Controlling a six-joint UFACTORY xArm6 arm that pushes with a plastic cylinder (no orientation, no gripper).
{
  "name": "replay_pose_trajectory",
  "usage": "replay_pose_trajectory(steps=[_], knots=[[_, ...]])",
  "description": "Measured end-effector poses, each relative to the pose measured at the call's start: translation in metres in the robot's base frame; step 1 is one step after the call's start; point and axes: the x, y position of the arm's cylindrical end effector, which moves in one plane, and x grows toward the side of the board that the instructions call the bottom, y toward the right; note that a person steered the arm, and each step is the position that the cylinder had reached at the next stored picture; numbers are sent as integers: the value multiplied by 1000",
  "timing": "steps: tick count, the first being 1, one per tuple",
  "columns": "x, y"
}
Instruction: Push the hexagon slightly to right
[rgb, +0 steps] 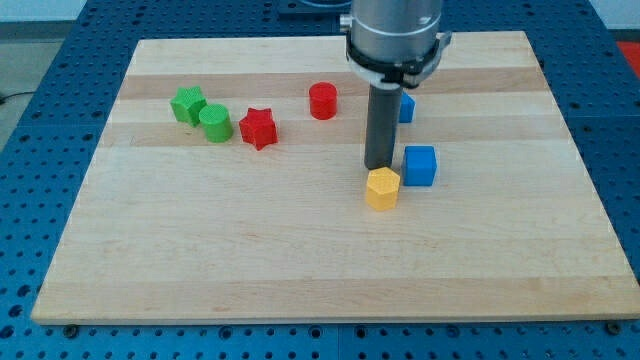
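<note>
Table (300, 270): bare wood along the near edge; nothing is seen there.

Yellow hexagon (382, 188) is found just right of centre, upright on its flat base; it is the nearest block to the view's bottom.

Blue cube (420, 165) sits just beside it, up and to the view's right; whether the two touch cannot be told; it stands partly in the push path, so a long shove would likely carry it along.

My tip (379, 166) is seen at the hexagon's far edge, directly behind its top face; contact looks likely but cannot be confirmed; no gripper is fitted, only a bare rod, so nothing is clasped or let go.

Handling, judged: the hexagon looks like small rigid plastic, light, sliding easily on smooth wood; it cannot be grasped, only pushed; contact should be made on its left flat face, centred, else it is expected to spin or slip off the rod; the tip would first need moving round to the view's left of it.

Further back: a second blue block (406, 107) half hidden behind the rod; red cylinder (322, 101); red star (258, 128); green cylinder (215, 123) touching a green block (187, 104), shape unclear.
</note>
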Motion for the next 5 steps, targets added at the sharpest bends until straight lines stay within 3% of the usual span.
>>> replay_pose_trajectory(steps=[1, 2, 4, 5], knots=[[8, -8], [27, 38], [30, -37], [63, -25]])
